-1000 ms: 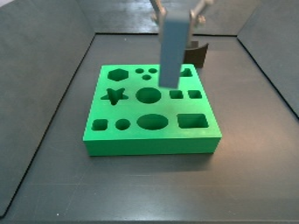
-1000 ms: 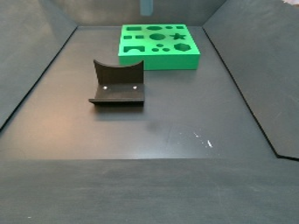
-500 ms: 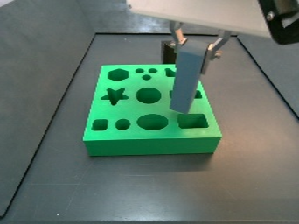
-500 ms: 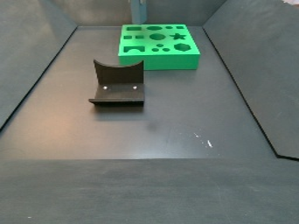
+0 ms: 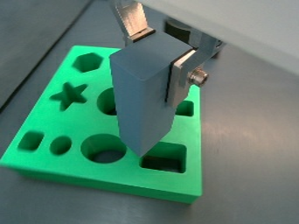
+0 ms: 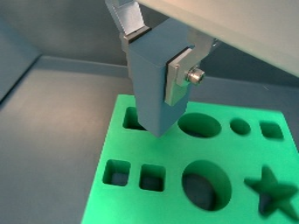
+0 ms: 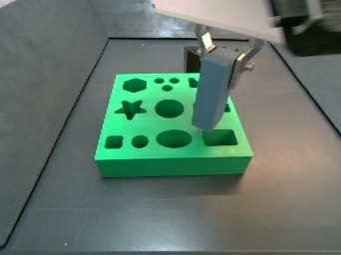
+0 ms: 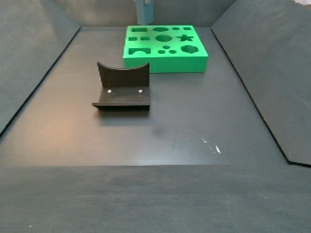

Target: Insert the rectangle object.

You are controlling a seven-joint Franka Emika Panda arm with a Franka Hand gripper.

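Observation:
My gripper (image 7: pixel 222 55) is shut on the rectangle object (image 7: pixel 213 90), a tall blue-grey block held upright by its upper end. The block hangs over the green board (image 7: pixel 134 161), its lower end close above the rectangular hole (image 7: pixel 220 136) at the board's front right. In both wrist views the silver fingers (image 5: pixel 184 74) (image 6: pixel 181 74) clamp the block (image 5: pixel 140 96) (image 6: pixel 152 83) on two sides. Its lower end sits beside a rectangular hole (image 5: pixel 163 158); I cannot tell whether it touches the board (image 5: pixel 59 149). In a side view only the block's tip (image 8: pixel 145 9) shows above the board (image 8: pixel 183 65).
The green board has several other holes: a star (image 7: pixel 131 109), a hexagon (image 7: pixel 134 81), circles and an oval (image 7: pixel 173 138). The dark fixture (image 8: pixel 122 88) stands on the dark floor apart from the board; it also shows behind the gripper (image 7: pixel 190 57). Grey walls surround the floor.
My gripper has carried the block from the board's back towards its front right and lowered it. Over the last half second it has hardly moved.

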